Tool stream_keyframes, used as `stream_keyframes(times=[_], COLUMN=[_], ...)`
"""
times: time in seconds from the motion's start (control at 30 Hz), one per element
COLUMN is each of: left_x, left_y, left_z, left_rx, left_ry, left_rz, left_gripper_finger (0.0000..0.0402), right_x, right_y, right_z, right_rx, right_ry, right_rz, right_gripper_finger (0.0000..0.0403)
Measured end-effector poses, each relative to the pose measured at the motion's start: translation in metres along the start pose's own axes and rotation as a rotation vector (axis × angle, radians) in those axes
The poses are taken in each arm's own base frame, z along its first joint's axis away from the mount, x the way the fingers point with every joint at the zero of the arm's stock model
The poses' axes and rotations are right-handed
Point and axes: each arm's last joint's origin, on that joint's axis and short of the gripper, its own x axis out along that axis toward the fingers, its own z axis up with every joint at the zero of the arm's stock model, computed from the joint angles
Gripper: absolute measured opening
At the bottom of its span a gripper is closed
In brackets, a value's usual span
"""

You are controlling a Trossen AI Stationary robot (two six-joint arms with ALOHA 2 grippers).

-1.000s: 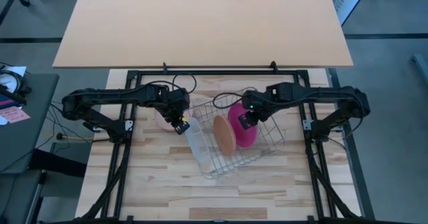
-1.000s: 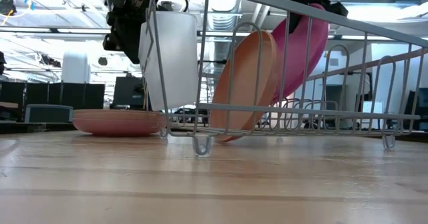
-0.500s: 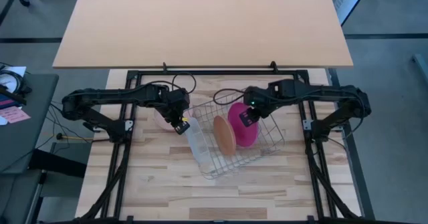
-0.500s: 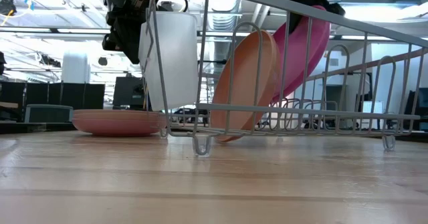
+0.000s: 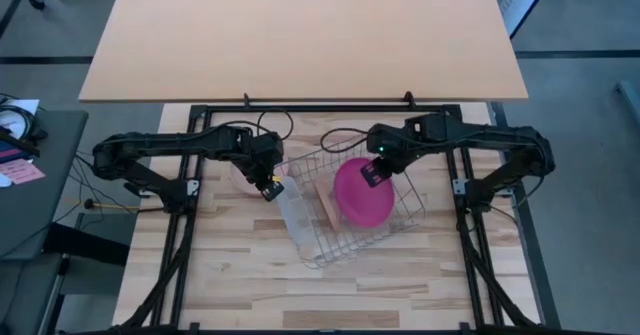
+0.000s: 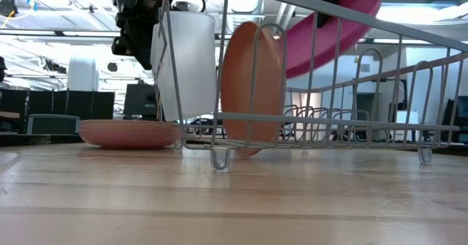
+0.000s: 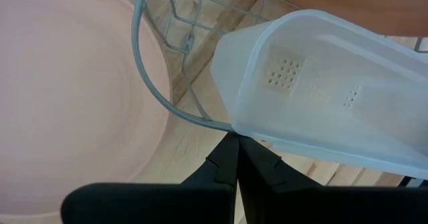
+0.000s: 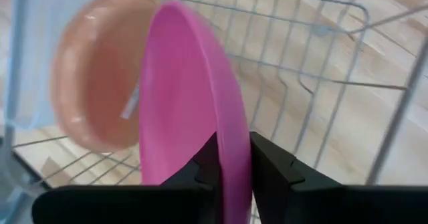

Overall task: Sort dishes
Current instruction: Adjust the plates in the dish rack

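Observation:
A magenta pink plate (image 5: 362, 195) (image 6: 333, 29) hangs tilted over the silver wire rack (image 5: 413, 213), held by my right gripper (image 5: 374, 171) at its far edge. An orange-tan plate (image 5: 327, 205) (image 6: 252, 84) (image 8: 90, 83) stands on edge in the rack, almost upright. A pale pink plate (image 5: 243, 175) (image 6: 128, 133) (image 7: 67, 103) lies flat on the table left of the rack. My left gripper (image 5: 268, 184) (image 7: 235, 147) is shut at the far end of the translucent white tray (image 5: 295, 213) (image 6: 186, 58), which stands upright at the rack's left side. My left gripper meets the translucent tray at its rim (image 7: 249, 138), and the rim covers the shut fingertips. The tray stands upright, its lower end clear of the table in the low view. My right gripper pinches the magenta plate's rim (image 8: 231, 154) between its two fingers, coming from the table's right side and slanting down. The plate is lifted clear, tilted, and reaches out past the fingers over the rack.
The rack (image 6: 329, 121) (image 8: 321, 70) sits skewed in the middle of the wooden table, its wire walls around both plates. Bare wood (image 5: 250, 275) lies toward the near edge. A large tan tabletop (image 5: 300, 35) lies beyond the far edge.
My right gripper rose a little and tipped the magenta plate from leaning steeply against the orange-tan plate toward lying flat, lifting it above the rack. The orange-tan plate, which leaned under it, now stands nearly upright.

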Motion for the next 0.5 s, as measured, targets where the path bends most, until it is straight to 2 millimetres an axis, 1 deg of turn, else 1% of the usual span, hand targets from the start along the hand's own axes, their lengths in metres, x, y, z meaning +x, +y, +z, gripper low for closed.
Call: stream_keyframes(times=[0.17,0.27,0.5], left_x=[0.0000,0.0000,0.0000], left_y=[-0.0001,-0.0001,-0.0001], left_z=[0.0000,0.0000,0.0000], left_rx=[0.000,0.000,0.004], left_ry=[0.000,-0.001,-0.001], left_rz=[0.000,0.000,0.001], left_gripper_finger=[0.0000,0.0000,0.0000], right_x=[-0.0003,-0.0006,0.0009], right_y=[-0.0033,-0.0072,-0.0045], right_z=[-0.0071,-0.0073,-0.0035], right_rx=[0.019,0.027,0.035], right_ry=[0.020,0.016,-0.018], right_rz=[-0.079,-0.124,-0.103], right_gripper_finger=[0.0065,0.0065,0.0065])
